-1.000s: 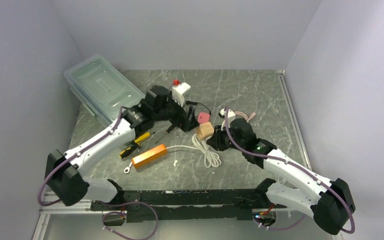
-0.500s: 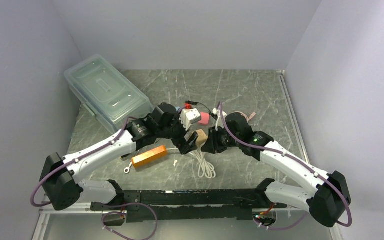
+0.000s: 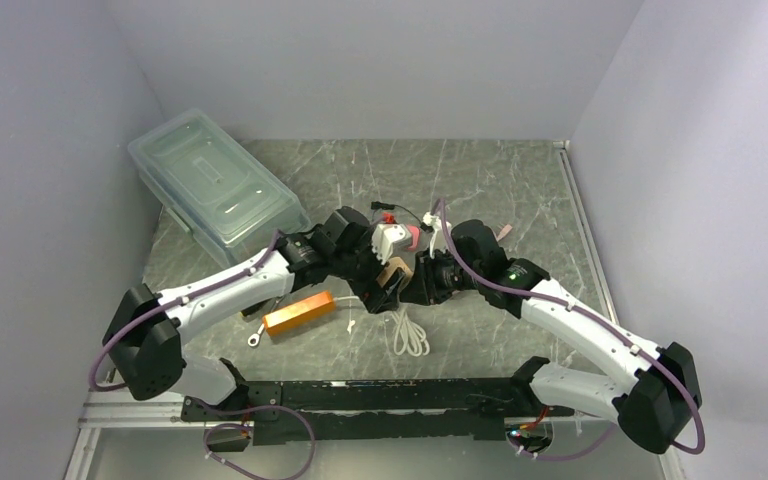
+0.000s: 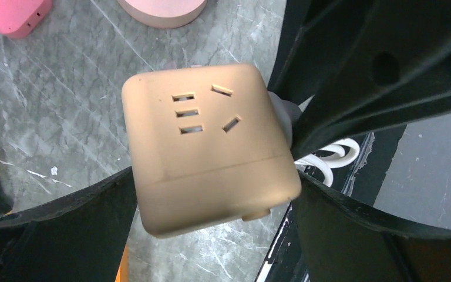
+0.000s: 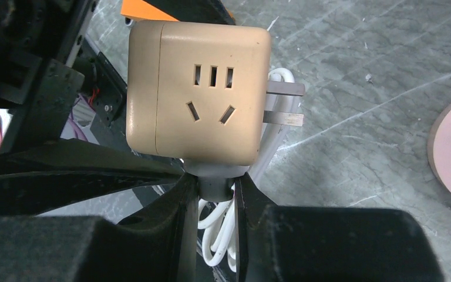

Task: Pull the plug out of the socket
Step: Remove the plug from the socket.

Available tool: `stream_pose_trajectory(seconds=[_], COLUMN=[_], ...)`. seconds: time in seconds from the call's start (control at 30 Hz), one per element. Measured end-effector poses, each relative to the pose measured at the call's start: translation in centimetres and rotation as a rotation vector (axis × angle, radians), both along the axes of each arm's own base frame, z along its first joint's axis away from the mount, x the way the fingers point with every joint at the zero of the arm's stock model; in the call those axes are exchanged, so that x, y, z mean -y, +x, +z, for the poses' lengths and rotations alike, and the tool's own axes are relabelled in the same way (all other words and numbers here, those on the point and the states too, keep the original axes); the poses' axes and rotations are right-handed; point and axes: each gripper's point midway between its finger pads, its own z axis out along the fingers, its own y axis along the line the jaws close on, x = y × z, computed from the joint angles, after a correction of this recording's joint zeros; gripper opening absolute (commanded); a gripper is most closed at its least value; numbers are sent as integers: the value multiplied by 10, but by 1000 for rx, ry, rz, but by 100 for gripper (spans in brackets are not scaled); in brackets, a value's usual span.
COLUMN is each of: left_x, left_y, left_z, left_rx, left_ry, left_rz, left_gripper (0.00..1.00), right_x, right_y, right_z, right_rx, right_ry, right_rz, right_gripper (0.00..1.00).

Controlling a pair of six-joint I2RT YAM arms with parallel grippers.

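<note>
Right wrist camera is showing the right gripper (image 5: 214, 191) pinching the grey plug (image 5: 217, 171) beneath the tan socket (image 5: 197, 88); the wide-spread left gripper (image 4: 214, 182) is straddling that socket.

Left fingers (image 4: 53, 241) wide, right fingers (image 5: 167, 202) narrow.

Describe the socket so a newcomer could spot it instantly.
On the grey table, look at the middle, right of the orange bar. The socket is the only tan cube, slotted on its faces, with a grey plug in one side.
</note>
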Motion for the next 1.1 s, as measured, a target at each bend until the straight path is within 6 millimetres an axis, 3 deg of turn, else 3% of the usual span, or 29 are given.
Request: stream_pose_trajectory(seconds=[0.37,0.57,0.63,0.73,0.83,0.97,1.1], left_x=[1,1,1,0,-3,-19,-29], left_y=[0,-1,0,3,8,31,50], left_z=[-4,-4,-4,-3,-1,4,11], left_rx=[-32,-39,-38,-40,-76,-154,-187], left_ry=[4,1,0,-3,-26,-86,-141], left_rz=[14,11,11,23,55,151,223], left_gripper=[59,3,0,0,0,0,0], right_x=[0,0,0,2,3,10,13], right_y=[-1,-1,-1,3,10,25,38], right_z=[0,1,1,2,8,30,41], right_rx=[13,14,14,26,70,224,386], right_ry=[-7,-7,-10,-18,-14,14,52], right_rz=[29,28,25,9,-22,-78,-91], right_gripper=[0,0,11,45,69,77,78])
